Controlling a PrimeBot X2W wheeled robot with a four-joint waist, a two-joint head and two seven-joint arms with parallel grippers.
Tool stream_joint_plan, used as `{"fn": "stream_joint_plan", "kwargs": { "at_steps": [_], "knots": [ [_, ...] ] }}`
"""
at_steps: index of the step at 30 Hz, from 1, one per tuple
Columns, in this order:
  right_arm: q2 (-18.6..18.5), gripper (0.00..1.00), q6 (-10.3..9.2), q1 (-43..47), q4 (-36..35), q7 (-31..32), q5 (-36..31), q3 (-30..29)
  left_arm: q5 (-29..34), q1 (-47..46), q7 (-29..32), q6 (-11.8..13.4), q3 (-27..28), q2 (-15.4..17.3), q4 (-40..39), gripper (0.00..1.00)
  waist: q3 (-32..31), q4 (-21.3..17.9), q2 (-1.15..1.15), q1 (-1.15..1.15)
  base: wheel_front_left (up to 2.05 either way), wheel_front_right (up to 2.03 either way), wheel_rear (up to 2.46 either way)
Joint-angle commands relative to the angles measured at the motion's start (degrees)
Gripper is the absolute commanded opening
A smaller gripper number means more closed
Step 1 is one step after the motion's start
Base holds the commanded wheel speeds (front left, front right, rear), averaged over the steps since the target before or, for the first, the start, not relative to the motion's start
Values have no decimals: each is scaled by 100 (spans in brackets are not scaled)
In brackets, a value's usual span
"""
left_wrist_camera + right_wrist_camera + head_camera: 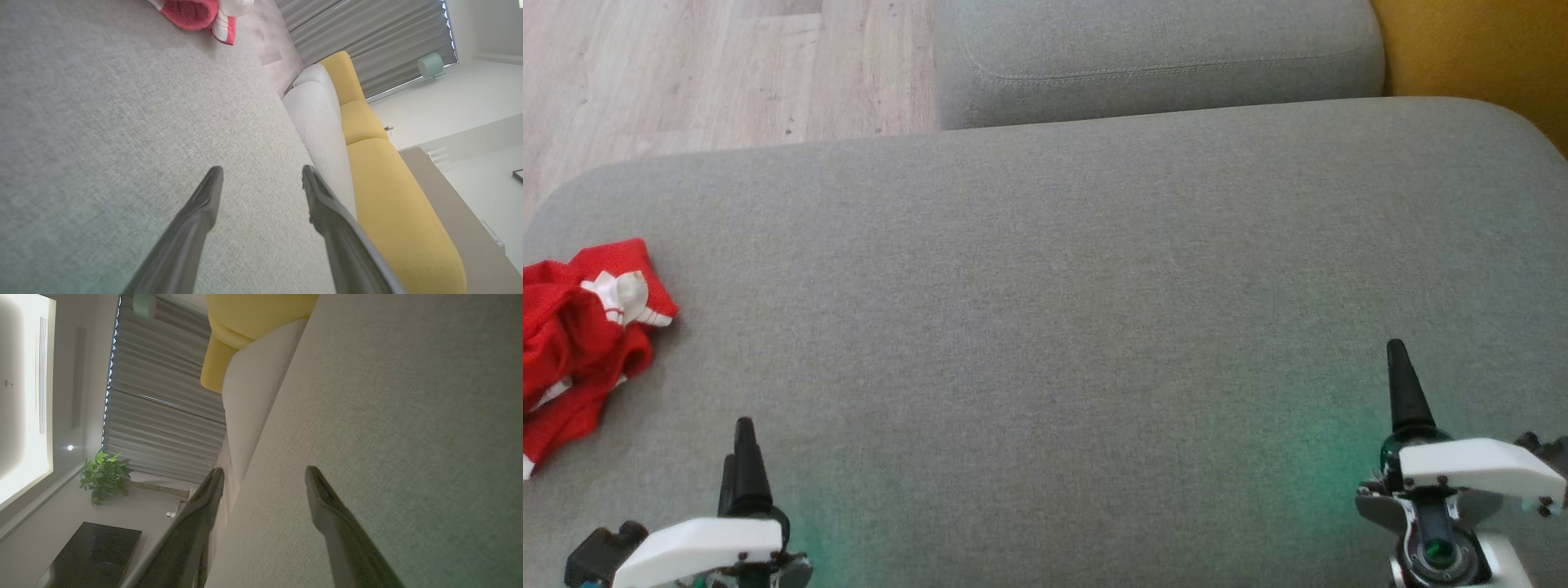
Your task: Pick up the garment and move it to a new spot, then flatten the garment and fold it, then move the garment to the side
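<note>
A crumpled red garment (580, 335) with white trim lies at the far left edge of the grey cushion (1045, 327). In the left wrist view the garment (196, 14) shows at the top edge. My left gripper (742, 457) hovers at the lower left, to the right of and nearer than the garment, apart from it. Its fingers (200, 212) stand wide apart with nothing between them, so the left gripper (262, 173) is open. My right gripper (1401, 384) hovers at the lower right over bare cushion. In its own wrist view the right gripper (264, 473) is open and empty.
A second grey cushion (1160, 57) sits behind the first one, with a yellow sofa (1478, 57) at the back right. Wooden floor (711, 73) lies beyond the cushion's far left edge. A dark screen (90, 555) and a potted plant (104, 477) stand farther off in the room.
</note>
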Motion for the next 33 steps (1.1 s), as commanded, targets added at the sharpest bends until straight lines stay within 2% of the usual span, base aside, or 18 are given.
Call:
{"fn": "stream_joint_plan", "kwargs": {
  "at_steps": [1,22,33],
  "knots": [
    [-114,100,15,-389,-159,-67,-126,61,156,-327,-56,-13,40,96,-215,100,-2,0,0,0,0,0,0],
    [-118,100,22,-602,-235,-405,-1564,380,1745,-410,-396,-17,-93,127,-298,100,47,-60,0,0,0,0,0],
    [-133,100,26,-709,-34,-608,-2609,546,2695,-434,-600,20,-291,165,-165,100,47,-78,0,0,0,0,0]
  ]
}}
